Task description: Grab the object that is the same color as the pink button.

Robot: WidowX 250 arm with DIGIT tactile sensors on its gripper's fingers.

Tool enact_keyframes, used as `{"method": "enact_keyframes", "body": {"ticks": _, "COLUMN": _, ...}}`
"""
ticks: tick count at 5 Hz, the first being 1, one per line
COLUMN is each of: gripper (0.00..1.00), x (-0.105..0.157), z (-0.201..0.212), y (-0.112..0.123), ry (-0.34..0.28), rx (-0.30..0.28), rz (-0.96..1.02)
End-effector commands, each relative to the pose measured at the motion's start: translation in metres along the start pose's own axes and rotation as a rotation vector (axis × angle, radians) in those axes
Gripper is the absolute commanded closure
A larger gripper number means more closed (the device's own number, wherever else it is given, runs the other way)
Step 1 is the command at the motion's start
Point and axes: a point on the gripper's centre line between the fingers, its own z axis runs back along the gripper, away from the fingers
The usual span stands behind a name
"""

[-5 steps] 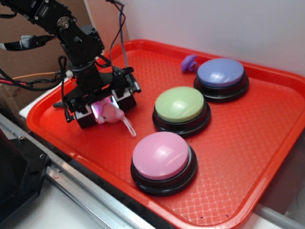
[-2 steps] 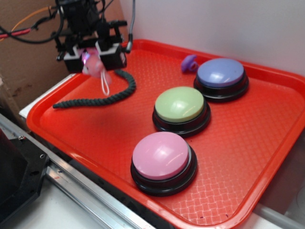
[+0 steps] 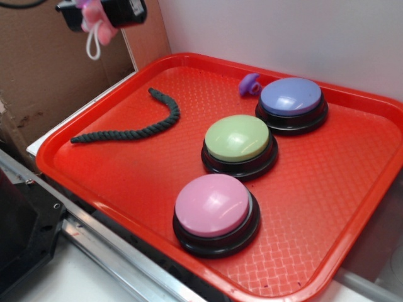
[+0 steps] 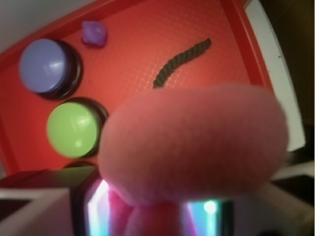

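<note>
Exterior alone shows pink button; wrist, pink toy

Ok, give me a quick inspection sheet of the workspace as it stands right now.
Surface: red tray, textured, on a pale table edge.
Job's things: pink plush toy held in the air above the tray's far left corner, white loop dangling; pink button near the tray's front edge.
Clutter: green button, purple button, small purple piece, dark green rope, all on the tray.
Hand: shut on the plush toy, partly cut off at the frame top.
Cables: a black one at the frame's top left.
Surroundings: cardboard at left, white wall behind, metal rail in front.
</note>
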Motion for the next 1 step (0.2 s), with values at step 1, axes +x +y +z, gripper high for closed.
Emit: {"method": "enact_keyframes", "body": {"ticks": 1, "gripper": 1.00, "x": -0.0004, "z": 0.0241, "y": -0.0060, "ry": -0.059, "rx": 0.005, "rz": -0.049}}
